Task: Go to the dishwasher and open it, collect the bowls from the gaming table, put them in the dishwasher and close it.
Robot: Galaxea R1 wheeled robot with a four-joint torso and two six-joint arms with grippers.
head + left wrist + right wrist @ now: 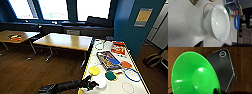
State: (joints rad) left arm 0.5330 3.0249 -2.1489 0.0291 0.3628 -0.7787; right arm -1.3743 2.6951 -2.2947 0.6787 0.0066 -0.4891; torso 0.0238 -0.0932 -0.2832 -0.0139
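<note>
The left end effector (92,84) reaches the white bowl (100,82) on the bench (113,87); its grip cannot be told. The right one's fingers clamp the green bowl (193,75).

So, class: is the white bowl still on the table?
Yes: the white bowl sits on the speckled table, rim up.

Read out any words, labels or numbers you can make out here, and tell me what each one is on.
No text can be read.
Yellow poster on the blue wall: any print too blurred.
Red packet on the gaming table: print too blurred.
White bowl and green bowl: plain, no markings seen.
</note>
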